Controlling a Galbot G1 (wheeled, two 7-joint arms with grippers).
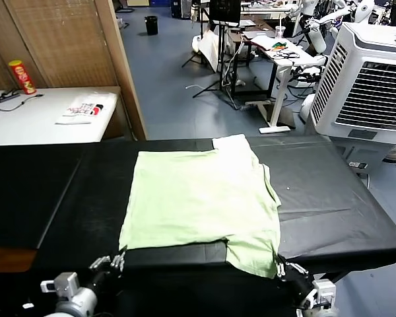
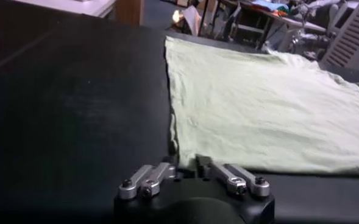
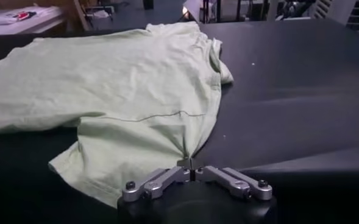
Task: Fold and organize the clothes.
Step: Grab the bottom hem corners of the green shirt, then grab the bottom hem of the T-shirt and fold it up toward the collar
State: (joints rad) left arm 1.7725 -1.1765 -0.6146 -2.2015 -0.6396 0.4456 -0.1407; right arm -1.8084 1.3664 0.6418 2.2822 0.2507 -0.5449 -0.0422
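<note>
Black left hand (image 2: 187, 165), silver screw-studded finger links (image 2: 237, 178).

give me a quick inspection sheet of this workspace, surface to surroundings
surface: black table, bare around the garment
job's things: pale green shirt lying flat, one sleeve flap over the near edge
clutter: nothing seen on the black table
grippers: left gripper closing on the shirt's near left corner; right gripper shut on its near right corner
cables: black cable on the white side table
surroundings: red can and white printed item on that side table; white air cooler at far right; cluttered desks behind
</note>
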